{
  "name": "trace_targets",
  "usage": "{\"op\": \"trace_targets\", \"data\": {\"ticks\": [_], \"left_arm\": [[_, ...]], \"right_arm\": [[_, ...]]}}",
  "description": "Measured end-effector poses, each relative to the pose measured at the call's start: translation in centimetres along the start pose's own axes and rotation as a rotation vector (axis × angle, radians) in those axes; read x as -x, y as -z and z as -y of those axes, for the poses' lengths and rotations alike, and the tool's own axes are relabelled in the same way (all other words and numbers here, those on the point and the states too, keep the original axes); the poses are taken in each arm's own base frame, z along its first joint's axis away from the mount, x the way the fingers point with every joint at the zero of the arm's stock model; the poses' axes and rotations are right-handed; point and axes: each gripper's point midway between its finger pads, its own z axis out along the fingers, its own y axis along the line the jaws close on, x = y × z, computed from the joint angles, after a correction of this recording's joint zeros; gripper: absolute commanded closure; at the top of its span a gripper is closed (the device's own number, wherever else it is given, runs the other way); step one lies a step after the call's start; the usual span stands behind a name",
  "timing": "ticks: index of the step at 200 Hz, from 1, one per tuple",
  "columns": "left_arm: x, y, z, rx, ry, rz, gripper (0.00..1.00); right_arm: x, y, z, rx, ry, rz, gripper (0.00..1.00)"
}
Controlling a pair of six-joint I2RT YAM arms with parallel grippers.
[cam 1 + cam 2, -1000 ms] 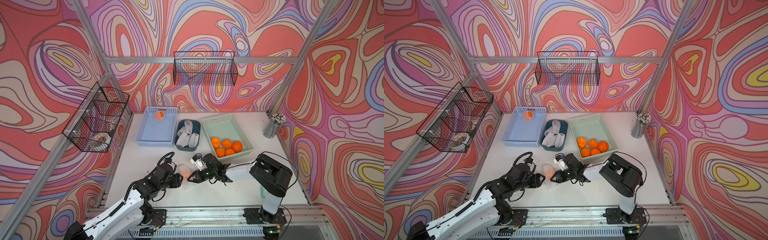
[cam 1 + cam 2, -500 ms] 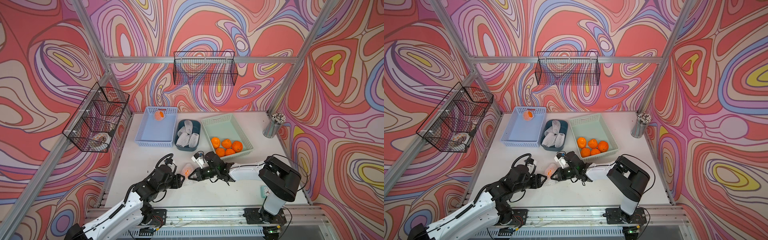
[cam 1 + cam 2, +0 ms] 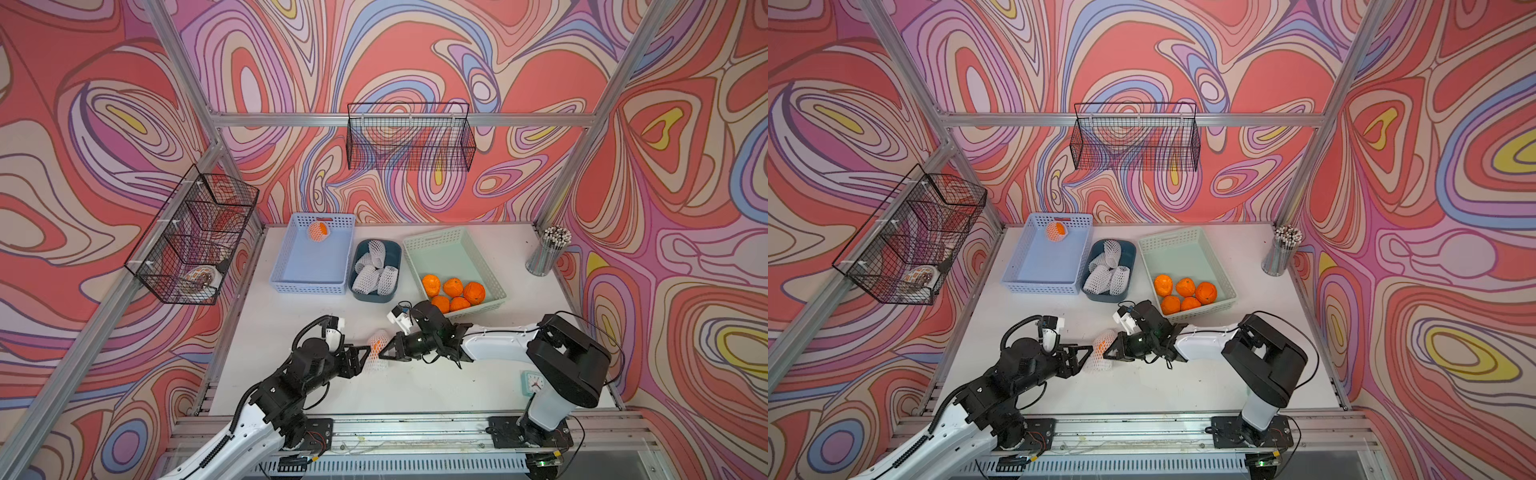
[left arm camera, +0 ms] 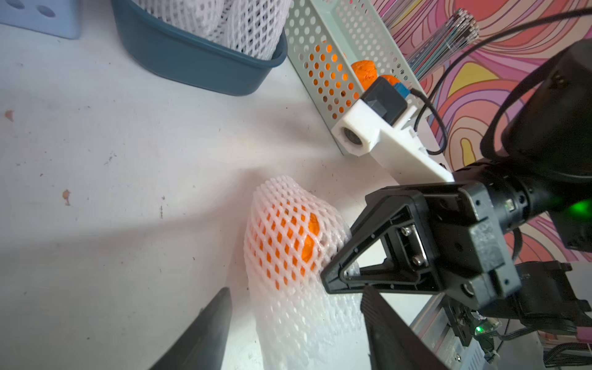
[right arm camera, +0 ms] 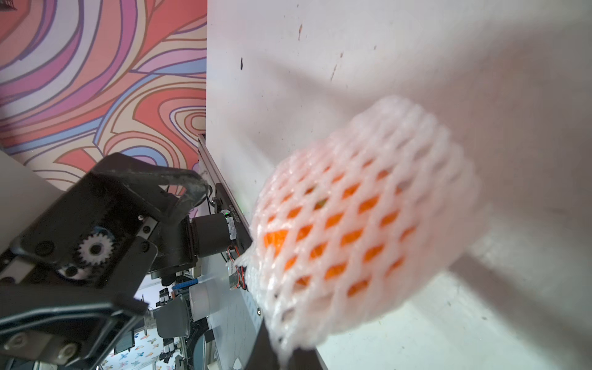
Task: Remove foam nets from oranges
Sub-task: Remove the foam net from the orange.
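Whereas wider prev., R jaws now tight on foam net [image 3: 377,353]

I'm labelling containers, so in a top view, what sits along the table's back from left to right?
Light blue basket, dark blue bin holding foam nets, mint green basket holding oranges, cup of sticks.

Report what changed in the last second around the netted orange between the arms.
The right gripper closed its jaws on the foam net around the orange, and that arm's elbow swung out to its right. The left gripper eased its jaws apart, now loose around the net. The bare oranges, the empty nets and the blue basket stayed put.
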Motion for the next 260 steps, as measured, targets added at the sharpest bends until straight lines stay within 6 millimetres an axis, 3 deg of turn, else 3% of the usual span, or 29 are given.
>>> {"op": "trace_targets", "data": {"ticks": [41,79,117,186,233,260], "left_arm": [[-0.5,-0.9,0.3,0.004,-0.110,0.012,0.25],[-1.6,-2.7,2.5,-0.026,-0.342,0.016,0.22],[-1.1,-2.9,4.3,-0.094,-0.532,0.095,0.21],[-2.0,-2.9,4.3,-0.137,-0.761,0.142,0.23],[-4.7,-5.0,3.3,-0.122,-0.874,0.031,0.24],[-4.7,-5.5,3.4,-0.118,-0.905,0.035,0.24]], "right_arm": [[1.5,2.2,1.6,-0.005,-0.069,0.050,0.95],[2.1,3.9,2.1,-0.004,-0.100,0.077,0.94],[2.5,5.1,2.2,0.006,-0.119,0.096,0.93],[1.9,5.3,2.4,0.017,-0.152,0.072,0.92],[1.8,5.4,2.2,0.027,-0.153,0.062,0.93],[1.8,5.4,2.1,0.031,-0.152,0.060,0.93]]}}
